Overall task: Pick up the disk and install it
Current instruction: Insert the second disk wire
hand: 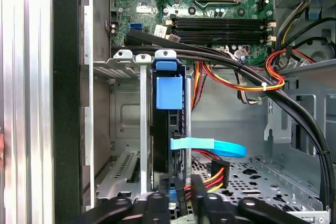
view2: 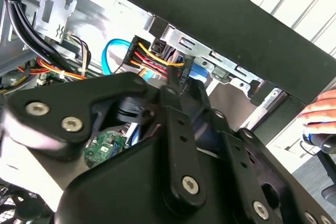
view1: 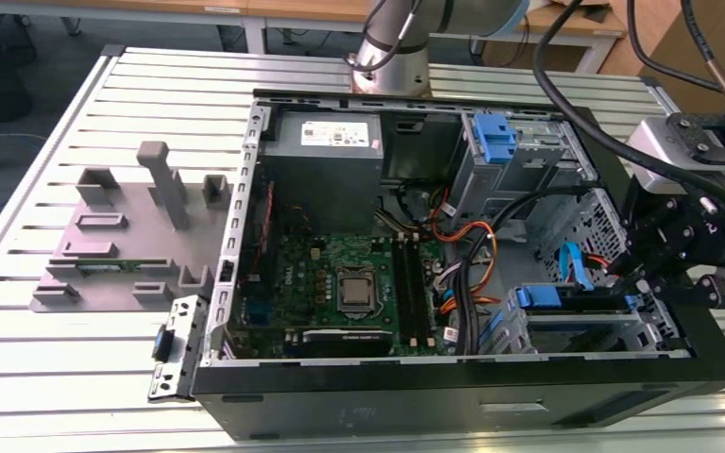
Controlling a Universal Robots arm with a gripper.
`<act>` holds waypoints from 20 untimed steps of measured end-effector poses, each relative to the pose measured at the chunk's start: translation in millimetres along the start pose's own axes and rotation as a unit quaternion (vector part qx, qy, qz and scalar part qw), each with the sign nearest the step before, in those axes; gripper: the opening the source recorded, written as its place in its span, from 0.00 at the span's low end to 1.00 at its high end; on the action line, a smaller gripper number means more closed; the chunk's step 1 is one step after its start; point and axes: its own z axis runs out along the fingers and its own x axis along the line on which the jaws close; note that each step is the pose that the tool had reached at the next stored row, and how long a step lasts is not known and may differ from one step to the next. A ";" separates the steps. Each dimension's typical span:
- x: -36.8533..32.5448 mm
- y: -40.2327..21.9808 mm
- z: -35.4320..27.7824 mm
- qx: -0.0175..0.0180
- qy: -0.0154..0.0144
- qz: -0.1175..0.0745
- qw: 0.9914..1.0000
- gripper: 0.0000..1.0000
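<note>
The disk (hand: 169, 93) stands on edge in the metal drive bay of the open computer case, its blue side rail and handle facing the first wrist view. In the exterior view the disk (view1: 570, 300) sits in the bay at the case's near corner, on the exterior view's right. My gripper (hand: 176, 200) is at the disk's end, its black fingers apart, not shut on it. In the second wrist view the gripper (view2: 176, 85) narrows onto a blue part (view2: 197, 72) of the disk, beside a connector with red and yellow wires (view2: 157, 56). In the exterior view the gripper (view1: 640, 283) hangs just over the case's wall on the exterior view's right.
Black cable bundles (hand: 252, 77) and a blue flat cable (hand: 220, 146) run close past the bay. A tall blue clip (view1: 494, 137), a grey power-supply box (view1: 325, 137) and the motherboard (view1: 337, 274) fill the case. A grey fixture (view1: 124, 236) stands on the slatted table. A hand (view2: 321, 111) shows outside the case.
</note>
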 end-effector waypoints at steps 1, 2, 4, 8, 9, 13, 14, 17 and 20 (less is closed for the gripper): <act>0.0 0.1 0.0 0.000 0.000 0.000 1.000 0.28; 0.0 0.1 0.0 0.000 0.000 0.000 1.000 0.28; 0.0 0.8 -0.1 0.000 0.000 0.000 1.000 0.28; -0.5 4.8 -0.9 0.000 -0.002 0.000 1.000 0.28; -0.4 5.4 -0.9 0.000 -0.002 0.000 1.000 0.28; -0.5 5.5 -0.9 0.000 -0.002 0.000 1.000 0.28; -0.5 5.6 -0.9 0.000 -0.002 0.000 1.000 0.28; -0.5 5.7 -0.9 0.000 -0.002 0.000 1.000 0.27; -0.5 5.8 -0.9 0.000 -0.002 0.000 1.000 0.16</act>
